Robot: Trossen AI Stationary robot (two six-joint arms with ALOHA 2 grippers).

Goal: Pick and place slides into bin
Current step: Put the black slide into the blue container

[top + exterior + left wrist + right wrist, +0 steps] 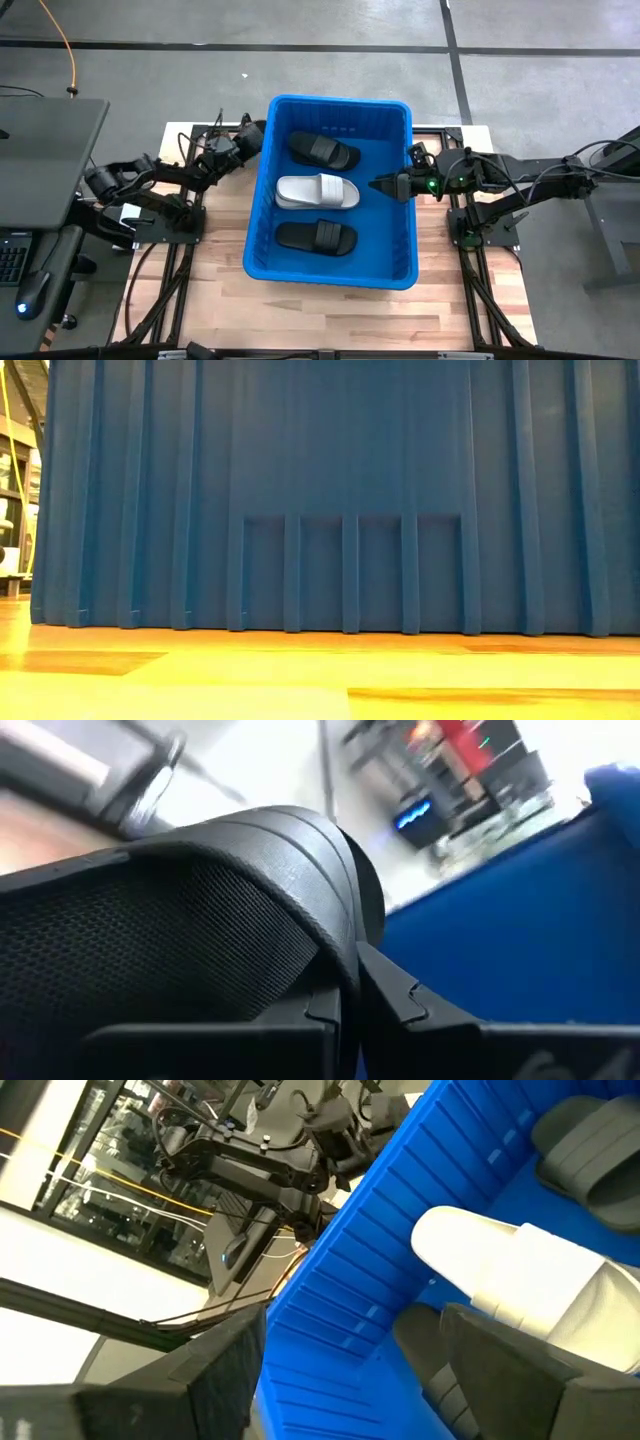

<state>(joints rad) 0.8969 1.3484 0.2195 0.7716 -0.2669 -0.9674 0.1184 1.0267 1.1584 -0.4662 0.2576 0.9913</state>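
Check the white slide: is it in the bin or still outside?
In. The white slide lies flat on the floor of the bin, between two black slides; the right pincer hovers beside it.

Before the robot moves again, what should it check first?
1. Left gripper is clamped on a black slide: ok.
2. That slide is above the blue bin: not ok, it hangs just outside the far left corner.
3. Right gripper is open and empty: ok.
4. Bin has free floor left around the white slide: ok.
5. Grip is firm enough to carry: cannot tell.
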